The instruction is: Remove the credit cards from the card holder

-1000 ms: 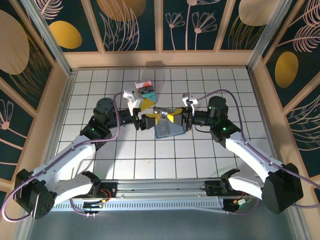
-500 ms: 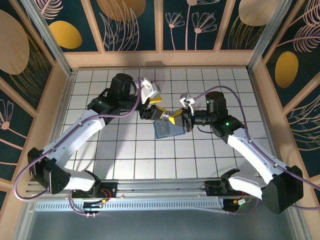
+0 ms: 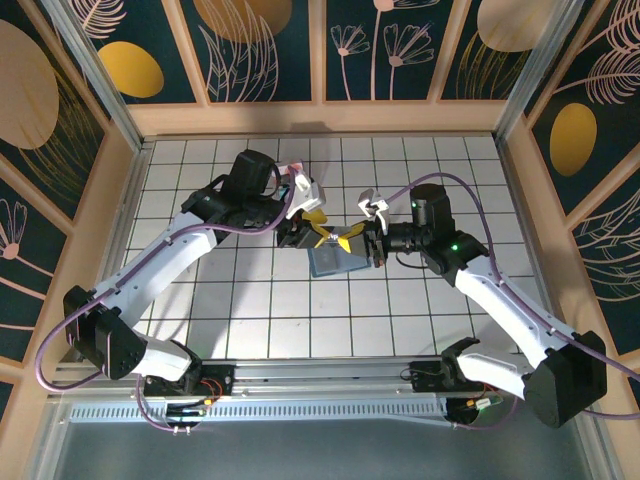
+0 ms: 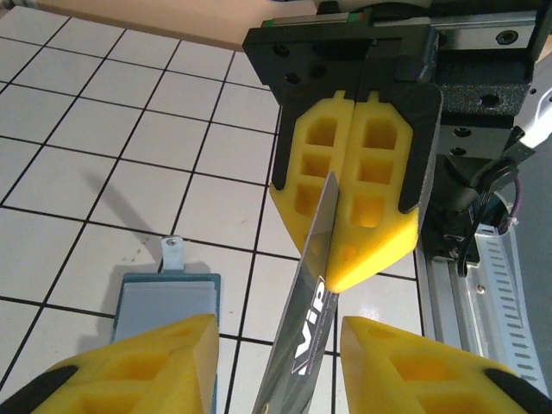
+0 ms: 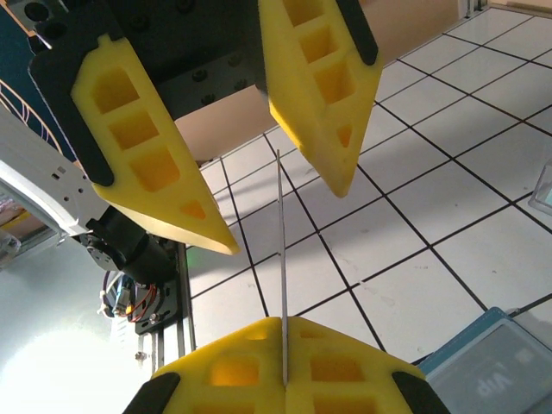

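1. Clearly, the right gripper (image 4: 349,259) is pressed together on 1 thin credit card (image 4: 312,319), held on edge.
2. The left gripper (image 4: 276,332) has its jaws apart, 1 on each side of this card.
3. The card holder (image 4: 164,302) lies flat on the tiled table (image 4: 86,172) below.

The table (image 3: 200,300) is a white tiled top ruled with dark grid lines, boxed in by pale wooden boards on the left, right and far sides. A metal rail (image 3: 330,378) runs along its near edge. Flat on the tiles near the middle lies the slate-blue card holder (image 3: 335,263), set a little askew to the grid, with a small pale tab (image 4: 172,251) poking past one edge. Apart from it, toward the far wall, sits a small clear box (image 5: 543,185), only partly visible
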Tool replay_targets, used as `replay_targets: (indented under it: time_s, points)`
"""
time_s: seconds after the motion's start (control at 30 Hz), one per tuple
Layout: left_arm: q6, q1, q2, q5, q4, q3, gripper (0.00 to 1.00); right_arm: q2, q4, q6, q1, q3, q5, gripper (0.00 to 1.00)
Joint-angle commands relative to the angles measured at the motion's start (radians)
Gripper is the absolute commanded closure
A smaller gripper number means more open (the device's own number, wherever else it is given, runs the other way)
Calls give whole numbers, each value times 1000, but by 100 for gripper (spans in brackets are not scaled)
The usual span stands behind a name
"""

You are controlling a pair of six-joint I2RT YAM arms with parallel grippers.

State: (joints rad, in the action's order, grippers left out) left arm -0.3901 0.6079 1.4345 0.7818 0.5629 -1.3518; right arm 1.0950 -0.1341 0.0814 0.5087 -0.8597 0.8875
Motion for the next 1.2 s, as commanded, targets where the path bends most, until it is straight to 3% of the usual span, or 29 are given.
replay_targets:
  time_s: [0.0,0.17,0.3,0.33,0.43,0.47,0.5,0.6,0.73,0.9,1.17]
  points:
    - [-69,1,19,39,46,-29,60,-4,-3,23,8,-32,37,100]
    - [-116,2,58,52,110,-72,74,7,-9,24,10,-38,41,100]
    - [-138,2,72,41,129,-86,98,16,-19,28,10,-44,26,100]
    - [-138,1,71,34,121,-85,100,17,-20,27,10,-45,18,100]
    - [-117,2,54,-13,57,-55,100,5,-12,18,10,-38,-33,99]
    - [-102,1,43,-46,20,-38,100,-3,-8,12,10,-33,-63,92]
    - [-75,2,30,-83,-36,-11,100,-12,-2,6,10,-28,-105,79]
    - [-25,2,-14,-212,-183,79,100,-52,13,-25,10,-2,-298,63]
    - [-60,1,-50,-308,-300,160,100,-100,34,-80,9,27,-524,56]
    - [-144,-33,-5,-396,-341,165,100,-153,77,-149,7,46,-699,53]
    - [-281,-177,155,-354,-384,95,100,-202,102,-240,7,71,-929,48]
